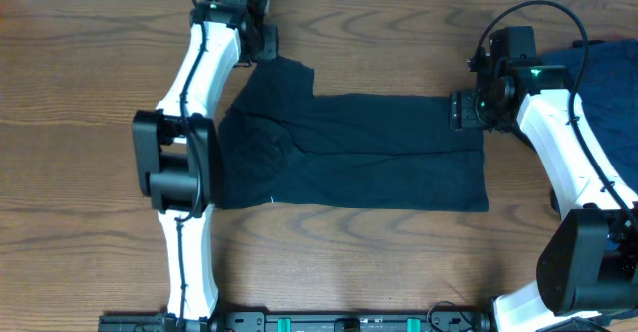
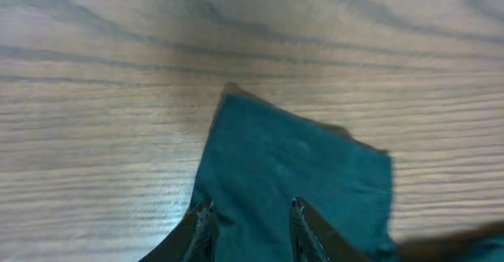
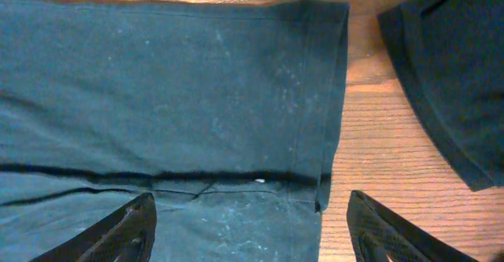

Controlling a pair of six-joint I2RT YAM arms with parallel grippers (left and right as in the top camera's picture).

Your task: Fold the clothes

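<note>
The clothes in hand are one very dark T-shirt (image 1: 369,153), lying flat across the middle of the table with its long upper edge folded in. Its sleeve (image 2: 291,167) sticks out at the far left. My left gripper (image 1: 257,41) hovers over that sleeve, and in the left wrist view the left gripper (image 2: 250,213) is open, with the fabric lying loose under the fingers. My right gripper (image 1: 457,110) is at the shirt's right hem (image 3: 331,97). In the right wrist view the right gripper (image 3: 250,203) stands wide open and straddles the hem edge, gripping nothing.
More dark navy clothes (image 1: 610,78) lie heaped at the table's right edge behind the right arm, and one garment (image 3: 449,65) shows close beside the hem. Bare wooden tabletop (image 1: 90,93) surrounds the shirt. The arm bases (image 1: 299,322) stand along the near edge.
</note>
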